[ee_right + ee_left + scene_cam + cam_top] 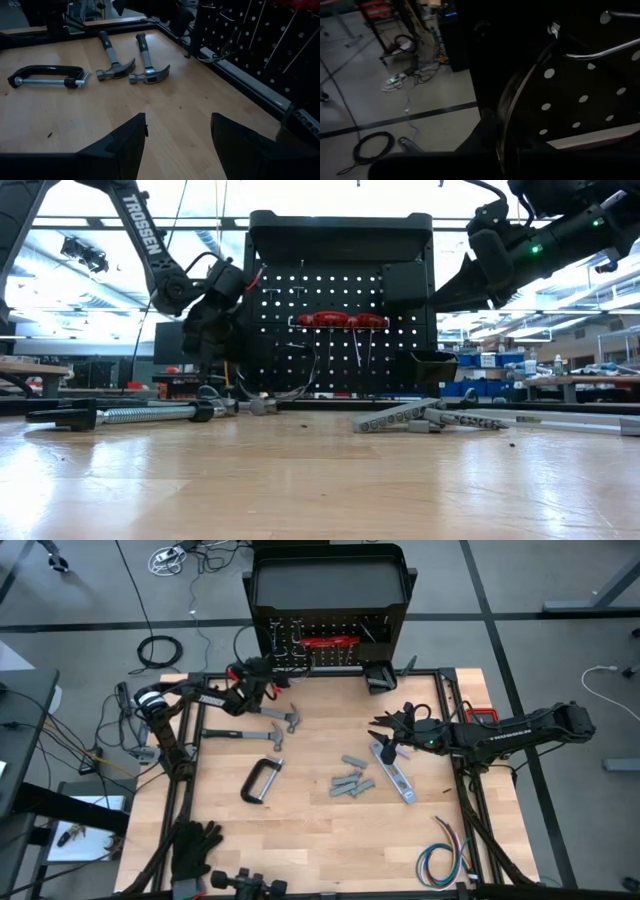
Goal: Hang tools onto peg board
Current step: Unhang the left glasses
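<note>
The peg board [330, 640] is black, dotted with rows of small holes; red-handled tools [340, 320] hang on it. The counter [310, 840] is pale wood. Two hammers [130, 65] have black handles and steel heads. The C-clamp [262, 780] is dark, with black gloves [195, 845] near it.

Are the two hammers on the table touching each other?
Apart. The right wrist view shows bare wood between the left hammer and the right hammer, heads included.

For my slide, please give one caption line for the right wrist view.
Open right end effector above the wooden table, facing two hammers and a C-clamp, peg board alongside.
</note>
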Controlling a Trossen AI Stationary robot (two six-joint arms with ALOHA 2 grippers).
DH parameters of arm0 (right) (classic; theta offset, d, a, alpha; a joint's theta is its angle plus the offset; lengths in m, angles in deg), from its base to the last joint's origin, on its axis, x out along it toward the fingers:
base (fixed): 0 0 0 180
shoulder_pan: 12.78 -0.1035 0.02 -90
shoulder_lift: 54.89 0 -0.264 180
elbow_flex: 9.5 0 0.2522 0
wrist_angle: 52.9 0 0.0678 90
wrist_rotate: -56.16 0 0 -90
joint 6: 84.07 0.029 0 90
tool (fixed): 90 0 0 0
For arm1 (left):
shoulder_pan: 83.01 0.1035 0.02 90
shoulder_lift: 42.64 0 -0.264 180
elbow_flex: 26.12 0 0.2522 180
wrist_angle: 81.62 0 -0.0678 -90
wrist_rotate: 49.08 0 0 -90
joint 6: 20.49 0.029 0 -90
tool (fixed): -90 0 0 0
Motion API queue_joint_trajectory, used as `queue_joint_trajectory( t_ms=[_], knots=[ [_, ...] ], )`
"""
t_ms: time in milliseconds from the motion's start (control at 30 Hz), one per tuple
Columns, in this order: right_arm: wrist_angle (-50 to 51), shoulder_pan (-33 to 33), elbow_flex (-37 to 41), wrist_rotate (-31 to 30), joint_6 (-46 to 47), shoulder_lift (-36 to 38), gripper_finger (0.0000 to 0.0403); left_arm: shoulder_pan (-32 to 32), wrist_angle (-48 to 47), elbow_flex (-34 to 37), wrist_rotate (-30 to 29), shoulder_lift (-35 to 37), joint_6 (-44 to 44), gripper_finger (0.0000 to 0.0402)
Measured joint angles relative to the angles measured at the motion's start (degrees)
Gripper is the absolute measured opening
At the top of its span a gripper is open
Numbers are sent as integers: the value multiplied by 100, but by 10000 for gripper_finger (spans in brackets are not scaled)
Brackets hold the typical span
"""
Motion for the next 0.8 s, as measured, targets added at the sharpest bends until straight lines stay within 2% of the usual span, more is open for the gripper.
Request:
queue_joint_trajectory(
  t_ms=[367, 600, 800],
  knots=[
    [0, -27, 0, 32, 6, 0, 227, -296, 206, 2, -1013, -4, -230, 2],
    [-24, -198, 0, 34, 0, 0, 224, -336, 338, -172, -1230, -7, 308, 2],
    [-22, -234, 0, 34, -11, 0, 223, -357, 347, -418, -1755, -7, 837, 2]
  ],
)
